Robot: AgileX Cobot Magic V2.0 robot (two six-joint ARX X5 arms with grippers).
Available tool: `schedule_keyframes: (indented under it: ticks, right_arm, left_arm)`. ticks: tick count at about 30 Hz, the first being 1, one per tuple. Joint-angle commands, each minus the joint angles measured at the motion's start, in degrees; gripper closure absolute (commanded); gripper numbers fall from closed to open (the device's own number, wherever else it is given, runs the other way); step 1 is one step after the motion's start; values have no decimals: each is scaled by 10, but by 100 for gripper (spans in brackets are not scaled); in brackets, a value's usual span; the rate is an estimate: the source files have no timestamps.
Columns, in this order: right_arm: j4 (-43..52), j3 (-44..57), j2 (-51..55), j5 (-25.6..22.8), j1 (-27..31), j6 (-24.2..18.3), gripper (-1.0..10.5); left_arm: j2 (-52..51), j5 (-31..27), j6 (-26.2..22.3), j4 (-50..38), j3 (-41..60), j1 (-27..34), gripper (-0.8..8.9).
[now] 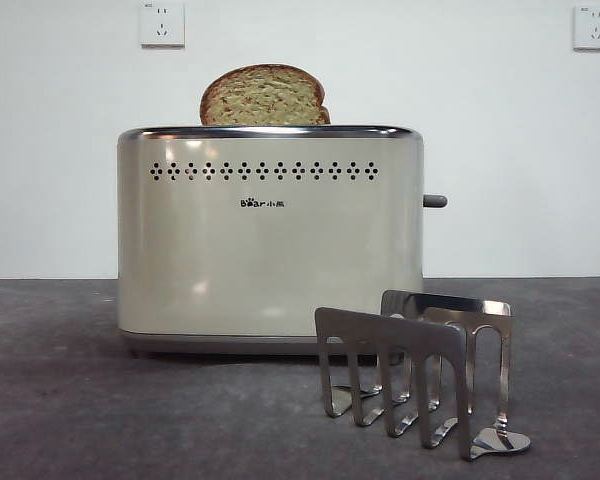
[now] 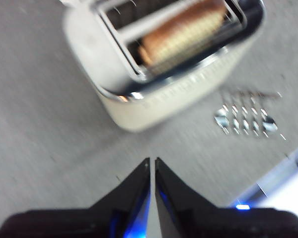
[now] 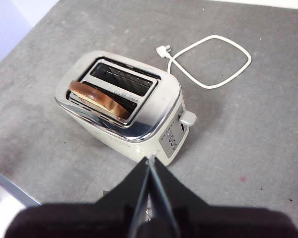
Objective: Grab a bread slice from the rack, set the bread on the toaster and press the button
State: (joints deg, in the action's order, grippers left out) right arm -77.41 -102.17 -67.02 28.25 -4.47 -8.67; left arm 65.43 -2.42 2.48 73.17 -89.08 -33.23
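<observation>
The slice of bread (image 1: 264,97) stands in one slot of the cream toaster (image 1: 270,240), its rounded top sticking out above the chrome rim. From above, the bread (image 3: 100,100) fills the slot nearer the rack; the other slot is empty. The grey button (image 1: 435,201) juts from the toaster's narrow right side and shows as a pale knob (image 3: 187,118) in the right wrist view. The steel rack (image 1: 420,370) stands in front of the toaster, holding nothing. My left gripper (image 2: 152,161) hangs shut above the table, apart from the toaster (image 2: 159,64). My right gripper (image 3: 149,161) is shut, high above the button's side.
A white power cord (image 3: 211,62) loops on the grey table behind the toaster. Two wall sockets (image 1: 162,23) sit on the white wall. The rack (image 2: 246,116) lies beside the toaster in the left wrist view. A pale table edge (image 2: 283,173) shows near the left arm.
</observation>
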Motion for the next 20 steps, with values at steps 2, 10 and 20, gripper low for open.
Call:
schedule_keyframes:
  ticks: [2,10,20]
  right_arm:
    - [-6,-1,-16,-3,0,-7,946]
    - [-6,-1,-77,-9,0,-7,946]
    - [-5,-1,-123,-9,0,-7,946]
  left_arm:
    - [-67,-1,-114,-164,102,73,795]
    - [-381,-2,-131,-722,579,282,795]
    - [-589,0,-40,-734,833,357,795]
